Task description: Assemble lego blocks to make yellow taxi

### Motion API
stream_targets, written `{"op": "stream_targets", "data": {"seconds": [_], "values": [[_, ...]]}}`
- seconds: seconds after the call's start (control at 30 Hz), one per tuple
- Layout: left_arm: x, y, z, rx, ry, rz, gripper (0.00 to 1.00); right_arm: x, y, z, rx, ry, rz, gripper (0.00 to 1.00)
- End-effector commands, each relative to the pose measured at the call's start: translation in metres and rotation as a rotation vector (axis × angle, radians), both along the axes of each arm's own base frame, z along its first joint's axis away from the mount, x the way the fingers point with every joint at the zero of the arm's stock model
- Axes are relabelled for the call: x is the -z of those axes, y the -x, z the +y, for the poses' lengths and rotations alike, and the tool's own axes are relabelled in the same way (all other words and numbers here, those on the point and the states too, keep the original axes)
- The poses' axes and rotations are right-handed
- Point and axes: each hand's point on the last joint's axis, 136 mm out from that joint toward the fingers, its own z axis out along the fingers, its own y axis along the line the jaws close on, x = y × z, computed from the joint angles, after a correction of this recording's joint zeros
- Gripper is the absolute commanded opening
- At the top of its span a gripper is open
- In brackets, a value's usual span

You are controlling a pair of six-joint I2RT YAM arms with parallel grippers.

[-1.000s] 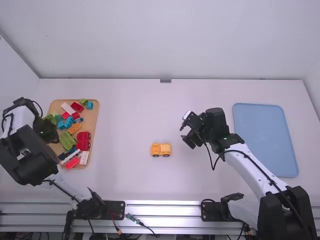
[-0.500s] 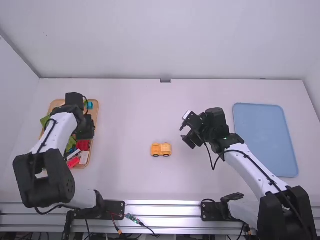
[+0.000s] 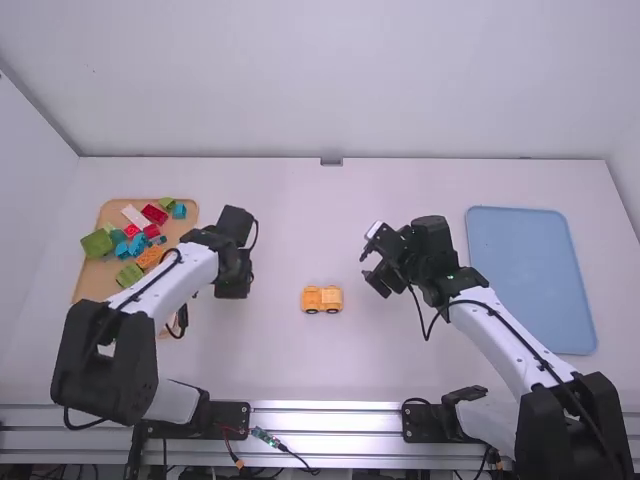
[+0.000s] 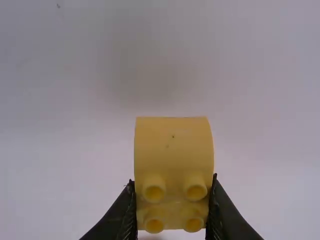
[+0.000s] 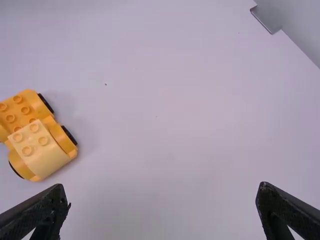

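My left gripper (image 3: 233, 282) hangs over the table between the wooden tray and the car. In the left wrist view the left gripper (image 4: 172, 212) is shut on a yellow curved block (image 4: 173, 145) with several studs. The orange-yellow wheeled car (image 3: 322, 299) stands on the table at the middle, to the right of the left gripper. In the right wrist view the car (image 5: 30, 122) carries a paler yellow curved block (image 5: 42, 150) on one end and bare studs on the other. To the car's right, my right gripper (image 3: 374, 272) stands open; the right gripper (image 5: 162, 205) holds nothing.
The wooden tray (image 3: 88, 287) at the left holds loose blocks in green, red, blue, pink and orange, partly covered by the left arm. A flat blue tray (image 3: 530, 270) lies at the right, beyond the right arm.
My left gripper has swung from the wooden tray to the right, over the table, with its forearm now across the tray's front part. The right arm and the car have stayed still.
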Motion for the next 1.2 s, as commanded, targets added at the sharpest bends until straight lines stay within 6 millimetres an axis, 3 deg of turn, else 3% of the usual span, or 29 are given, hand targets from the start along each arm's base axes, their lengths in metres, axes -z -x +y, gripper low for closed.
{"op": "stream_targets", "data": {"seconds": [0.0, 0.17, 0.37, 0.67, 0.97, 1.03, 1.1, 1.17], "values": [[0.008, 0.003, -0.004, -0.019, -0.021, 0.013, 0.02, -0.005, -0.001, 0.0, 0.018, -0.022, 0.002, 0.99], [0.031, 0.0, -0.031, 0.043, 0.027, 0.053, 0.02, -0.004, -0.001, 0.0, 0.024, -0.026, 0.007, 0.99], [0.048, 0.003, -0.039, 0.046, 0.054, 0.122, 0.03, -0.004, -0.001, 0.0, 0.025, -0.026, 0.008, 0.99], [0.063, 0.006, -0.059, 0.055, 0.084, 0.146, 0.03, -0.004, -0.001, 0.0, 0.026, -0.027, 0.008, 0.99], [0.063, 0.003, -0.07, 0.091, 0.086, 0.119, 0.02, -0.004, 0.0, 0.0, 0.025, -0.026, 0.009, 0.99], [0.063, 0.003, -0.071, 0.094, 0.095, 0.123, 0.13, -0.004, 0.0, 0.0, 0.025, -0.026, 0.008, 0.99], [0.064, 0.006, -0.073, 0.091, 0.124, 0.137, 0.39, -0.004, 0.0, 0.0, 0.025, -0.026, 0.009, 0.99], [0.064, 0.007, -0.074, 0.091, 0.132, 0.142, 0.48, -0.004, 0.0, 0.0, 0.026, -0.026, 0.009, 0.99]]}}
